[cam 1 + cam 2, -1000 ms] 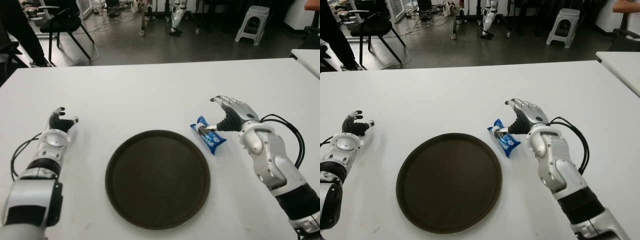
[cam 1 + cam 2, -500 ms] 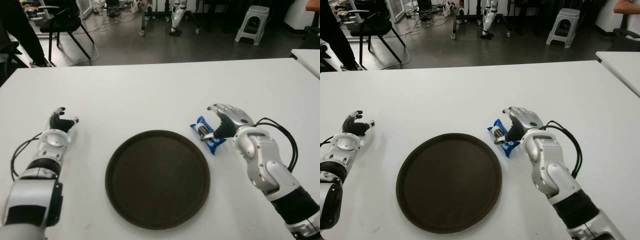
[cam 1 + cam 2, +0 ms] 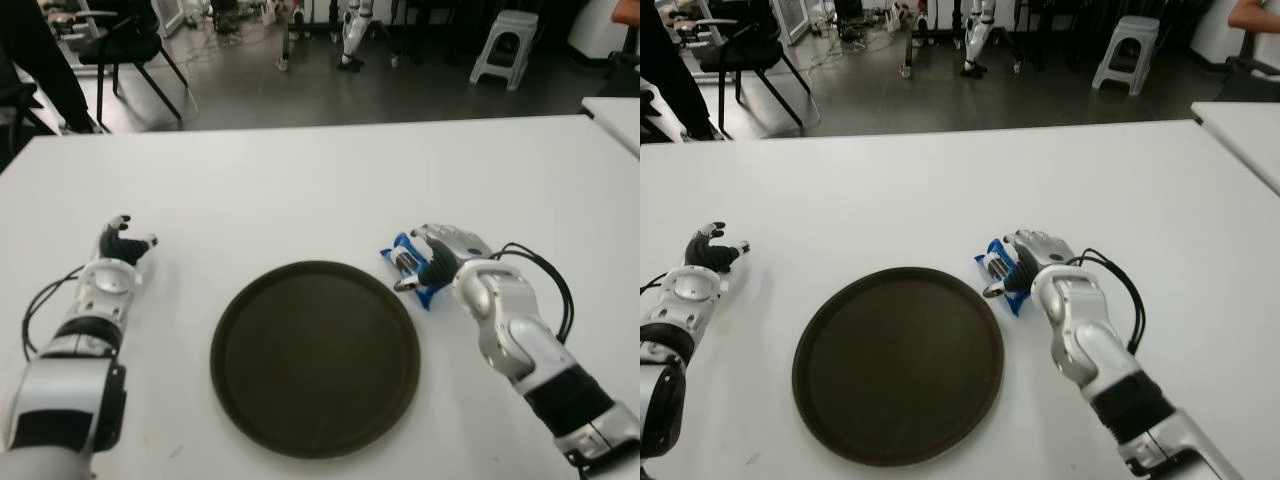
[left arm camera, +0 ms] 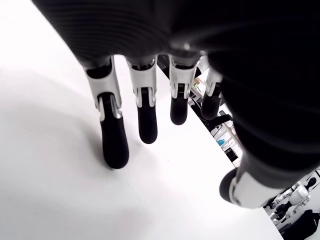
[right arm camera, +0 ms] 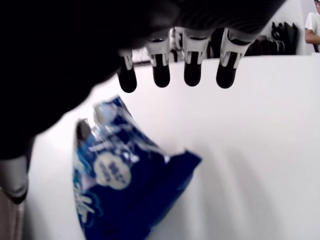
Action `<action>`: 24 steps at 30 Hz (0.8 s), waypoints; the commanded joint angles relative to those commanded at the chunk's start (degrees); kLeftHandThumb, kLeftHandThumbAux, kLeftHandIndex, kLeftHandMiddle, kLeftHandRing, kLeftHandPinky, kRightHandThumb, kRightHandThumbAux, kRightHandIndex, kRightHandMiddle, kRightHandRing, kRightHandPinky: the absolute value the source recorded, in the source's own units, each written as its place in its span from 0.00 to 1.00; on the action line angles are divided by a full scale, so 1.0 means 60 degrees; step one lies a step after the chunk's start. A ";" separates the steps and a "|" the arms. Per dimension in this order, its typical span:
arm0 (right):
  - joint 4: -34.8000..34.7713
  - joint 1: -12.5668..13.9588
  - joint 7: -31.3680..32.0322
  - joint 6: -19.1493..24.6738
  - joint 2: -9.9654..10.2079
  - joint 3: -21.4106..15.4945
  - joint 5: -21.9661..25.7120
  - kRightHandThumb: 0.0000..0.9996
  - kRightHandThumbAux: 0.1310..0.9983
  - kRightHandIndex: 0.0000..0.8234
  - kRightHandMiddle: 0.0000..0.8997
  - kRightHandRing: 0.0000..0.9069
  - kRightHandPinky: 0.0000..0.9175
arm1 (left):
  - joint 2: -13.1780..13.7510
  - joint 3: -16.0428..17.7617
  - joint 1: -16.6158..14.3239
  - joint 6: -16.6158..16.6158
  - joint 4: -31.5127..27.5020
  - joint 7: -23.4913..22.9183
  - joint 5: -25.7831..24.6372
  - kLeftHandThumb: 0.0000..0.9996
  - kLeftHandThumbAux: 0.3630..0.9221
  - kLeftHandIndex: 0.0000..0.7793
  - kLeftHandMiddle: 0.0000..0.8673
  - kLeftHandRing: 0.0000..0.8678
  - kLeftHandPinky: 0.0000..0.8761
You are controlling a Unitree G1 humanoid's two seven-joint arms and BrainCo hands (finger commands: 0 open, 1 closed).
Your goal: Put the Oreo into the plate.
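Centrally, one round, dark brown plate (image 3: 315, 360) with a low raised rim is seen lying flat on a smooth white counter (image 3: 300, 190). One Oreo packet (image 3: 412, 268), a blue, glossy, crinkled wrapper with white print, lies on the counter just beside the plate's rim, outside it, on the robot's right. The right hand (image 3: 440, 258) is placed over this packet; in the right wrist view its four dark-tipped fingers (image 5: 192, 70) are shown extended and spread above the packet (image 5: 120, 175), with clear white counter between the tips and the wrapper, while the thumb shows at the packet's near edge. Whether the thumb touches the wrapper cannot be told, and no closed grasp is shown. One left hand (image 3: 118, 250) is seen well apart from the plate, on its left side; in the left wrist view its fingers (image 4: 114, 145) are held loosely apart, pointing down toward the bare counter, with nothing between them.
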 joint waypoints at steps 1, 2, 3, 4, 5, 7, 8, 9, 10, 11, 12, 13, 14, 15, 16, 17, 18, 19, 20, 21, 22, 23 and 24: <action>0.0154 -0.0038 -0.0039 0.0016 0.0039 0.0019 -0.0004 0.00 0.44 0.00 0.00 0.02 0.12 | -0.0004 -0.0004 0.0000 -0.0014 -0.0003 0.0007 0.0004 0.25 0.61 0.05 0.13 0.17 0.20; 0.0306 -0.0071 -0.0087 0.0043 0.0078 0.0038 -0.0011 0.00 0.45 0.00 0.00 0.02 0.12 | -0.0005 -0.0005 0.0001 -0.0028 -0.0004 0.0008 0.0004 0.25 0.61 0.06 0.13 0.17 0.20; 0.0402 -0.0094 -0.0121 0.0060 0.0103 0.0049 -0.0013 0.00 0.45 0.00 0.00 0.02 0.12 | -0.0005 -0.0004 0.0003 -0.0038 -0.0005 0.0007 0.0002 0.25 0.62 0.06 0.14 0.18 0.20; 0.0631 -0.0147 -0.0231 0.0056 0.0153 0.0060 -0.0003 0.00 0.45 0.00 0.00 0.01 0.11 | -0.0007 -0.0010 0.0002 -0.0041 -0.0006 0.0010 0.0008 0.24 0.62 0.06 0.14 0.18 0.21; 0.0794 -0.0189 -0.0312 0.0053 0.0195 0.0069 0.0003 0.00 0.45 0.00 0.00 0.01 0.11 | -0.0005 -0.0014 0.0001 -0.0042 -0.0005 0.0011 0.0012 0.24 0.62 0.06 0.14 0.18 0.21; 0.1078 -0.0286 -0.0433 0.0057 0.0264 0.0081 0.0014 0.00 0.45 0.00 0.00 0.01 0.12 | -0.0004 -0.0031 -0.0001 -0.0046 -0.0004 0.0027 0.0031 0.23 0.62 0.06 0.14 0.19 0.22; 0.1194 -0.0336 -0.0476 0.0074 0.0290 0.0083 0.0018 0.00 0.45 0.00 0.00 0.01 0.12 | -0.0003 -0.0047 -0.0002 -0.0048 -0.0004 0.0039 0.0046 0.23 0.62 0.07 0.14 0.19 0.22; 0.1277 -0.0372 -0.0510 0.0085 0.0307 0.0085 0.0025 0.00 0.45 0.00 0.00 0.00 0.12 | -0.0004 -0.0058 -0.0003 -0.0049 -0.0004 0.0047 0.0057 0.23 0.62 0.07 0.15 0.19 0.22; 0.1386 -0.0411 -0.0571 0.0104 0.0334 0.0087 0.0024 0.00 0.45 0.00 0.00 0.00 0.12 | -0.0002 -0.0079 -0.0001 -0.0052 -0.0002 0.0060 0.0078 0.23 0.62 0.07 0.15 0.19 0.22; 0.1466 -0.0439 -0.0618 0.0115 0.0354 0.0091 0.0026 0.00 0.45 0.00 0.00 0.00 0.12 | 0.0000 -0.0094 0.0001 -0.0053 -0.0001 0.0069 0.0092 0.23 0.61 0.06 0.15 0.19 0.22; 0.1545 -0.0457 -0.0718 0.0155 0.0392 0.0081 0.0017 0.00 0.45 0.00 0.00 0.00 0.12 | 0.0003 -0.0117 0.0002 -0.0045 0.0004 0.0091 0.0117 0.23 0.61 0.06 0.15 0.19 0.22; 0.1602 -0.0472 -0.0793 0.0184 0.0420 0.0075 0.0013 0.00 0.46 0.00 0.00 0.00 0.10 | 0.0005 -0.0133 0.0002 -0.0039 0.0007 0.0108 0.0133 0.23 0.61 0.06 0.15 0.19 0.22; 0.1677 -0.0491 -0.0884 0.0206 0.0454 0.0061 0.0026 0.00 0.46 0.00 0.00 0.00 0.10 | 0.0006 -0.0144 0.0002 -0.0027 0.0012 0.0123 0.0141 0.23 0.60 0.06 0.15 0.20 0.22; 0.1735 -0.0508 -0.0948 0.0219 0.0476 0.0054 0.0040 0.00 0.47 0.00 0.00 0.00 0.09 | 0.0006 -0.0151 0.0001 -0.0020 0.0015 0.0132 0.0144 0.23 0.60 0.06 0.15 0.20 0.22; 0.1792 -0.0525 -0.1007 0.0242 0.0503 0.0044 0.0063 0.00 0.47 0.00 0.00 0.00 0.08 | 0.0007 -0.0153 0.0002 -0.0008 0.0020 0.0136 0.0142 0.23 0.60 0.06 0.15 0.20 0.22; 0.1833 -0.0539 -0.1051 0.0259 0.0521 0.0038 0.0080 0.00 0.48 0.00 0.00 0.00 0.06 | 0.0008 -0.0157 0.0003 -0.0001 0.0023 0.0139 0.0139 0.23 0.59 0.06 0.15 0.20 0.22; 0.1900 -0.0559 -0.1103 0.0283 0.0549 0.0027 0.0101 0.00 0.48 0.00 0.00 0.00 0.06 | 0.0011 -0.0154 0.0000 0.0008 0.0025 0.0133 0.0128 0.23 0.59 0.06 0.15 0.20 0.21; 0.1960 -0.0579 -0.1146 0.0301 0.0578 0.0024 0.0115 0.00 0.48 0.00 0.00 0.00 0.05 | 0.0016 -0.0151 -0.0001 0.0012 0.0027 0.0126 0.0120 0.22 0.59 0.06 0.15 0.20 0.21; 0.2038 -0.0607 -0.1184 0.0329 0.0612 0.0013 0.0135 0.00 0.49 0.00 0.00 0.00 0.04 | 0.0019 -0.0140 -0.0004 0.0014 0.0027 0.0112 0.0101 0.22 0.59 0.05 0.14 0.19 0.21; 0.2095 -0.0628 -0.1213 0.0349 0.0635 0.0008 0.0152 0.00 0.49 0.00 0.00 0.00 0.04 | 0.0020 -0.0131 -0.0005 0.0015 0.0027 0.0103 0.0088 0.21 0.59 0.05 0.14 0.19 0.21; 0.2150 -0.0647 -0.1243 0.0375 0.0662 -0.0008 0.0177 0.00 0.49 0.00 0.00 0.00 0.03 | 0.0021 -0.0125 -0.0009 0.0018 0.0026 0.0095 0.0078 0.21 0.58 0.05 0.14 0.19 0.20; 0.2188 -0.0660 -0.1265 0.0393 0.0678 -0.0018 0.0196 0.00 0.49 0.00 0.00 0.00 0.03 | 0.0022 -0.0122 -0.0012 0.0021 0.0025 0.0090 0.0073 0.19 0.58 0.05 0.14 0.19 0.20; 0.2225 -0.0670 -0.1292 0.0408 0.0696 -0.0033 0.0219 0.00 0.50 0.00 0.00 0.00 0.03 | 0.0024 -0.0121 -0.0017 0.0022 0.0021 0.0081 0.0070 0.19 0.59 0.05 0.14 0.19 0.21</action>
